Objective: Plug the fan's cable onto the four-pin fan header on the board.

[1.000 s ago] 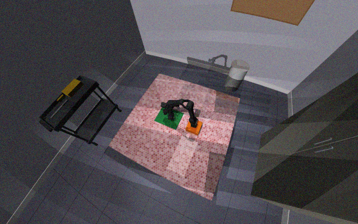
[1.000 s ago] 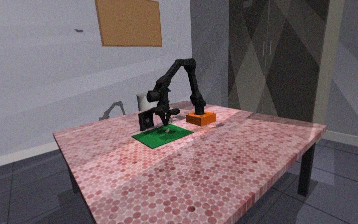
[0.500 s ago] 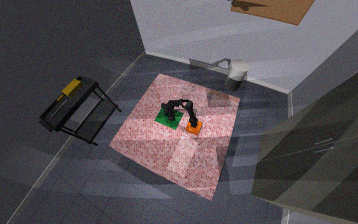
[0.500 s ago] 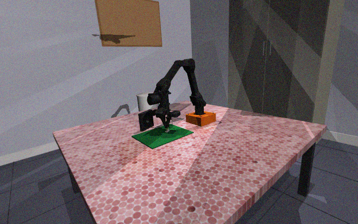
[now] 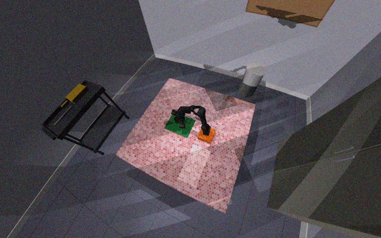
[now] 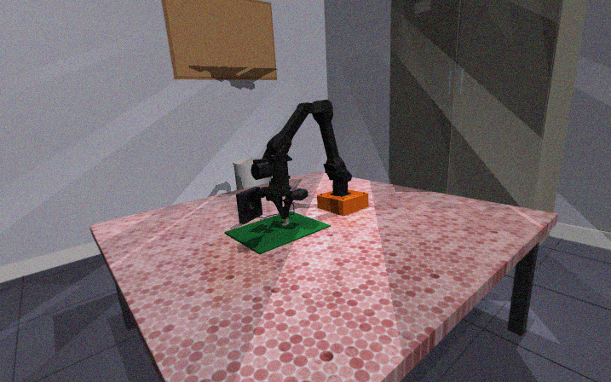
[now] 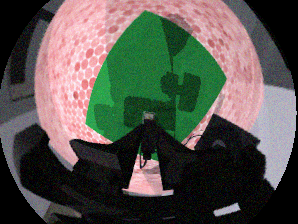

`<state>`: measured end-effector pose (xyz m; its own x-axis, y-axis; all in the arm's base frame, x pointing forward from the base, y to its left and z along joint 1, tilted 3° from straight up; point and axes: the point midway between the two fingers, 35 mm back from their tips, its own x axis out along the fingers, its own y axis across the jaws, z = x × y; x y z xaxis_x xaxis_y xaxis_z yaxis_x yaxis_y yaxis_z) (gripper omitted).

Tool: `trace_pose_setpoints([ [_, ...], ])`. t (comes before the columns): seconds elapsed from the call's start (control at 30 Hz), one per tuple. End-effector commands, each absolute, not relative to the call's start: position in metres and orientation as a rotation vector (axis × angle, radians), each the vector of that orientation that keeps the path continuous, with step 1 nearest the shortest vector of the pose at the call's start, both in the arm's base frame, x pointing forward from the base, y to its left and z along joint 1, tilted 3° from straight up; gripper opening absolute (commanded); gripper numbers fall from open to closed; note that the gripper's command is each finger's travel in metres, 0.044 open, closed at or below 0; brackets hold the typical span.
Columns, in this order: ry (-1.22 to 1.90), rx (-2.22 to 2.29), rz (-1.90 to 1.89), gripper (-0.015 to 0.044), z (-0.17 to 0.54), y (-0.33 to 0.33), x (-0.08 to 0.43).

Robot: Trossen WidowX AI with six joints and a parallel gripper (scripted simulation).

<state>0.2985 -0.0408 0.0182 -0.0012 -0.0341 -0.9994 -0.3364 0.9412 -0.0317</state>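
Over the green board (image 6: 276, 233) I hold my gripper (image 6: 285, 216) clenched on the fan's plug (image 7: 148, 117), pointing straight down so it can seat squarely.
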Motion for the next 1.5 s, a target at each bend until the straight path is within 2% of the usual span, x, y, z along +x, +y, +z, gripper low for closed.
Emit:
trace_pose_setpoints([
  [0.0, 1.561, -0.302, 0.243, 0.0000, 0.017, -0.042, 0.299],
  [1.47, 1.561, -0.304, 0.246, 0.0000, -0.001, -0.042, 0.298],
])
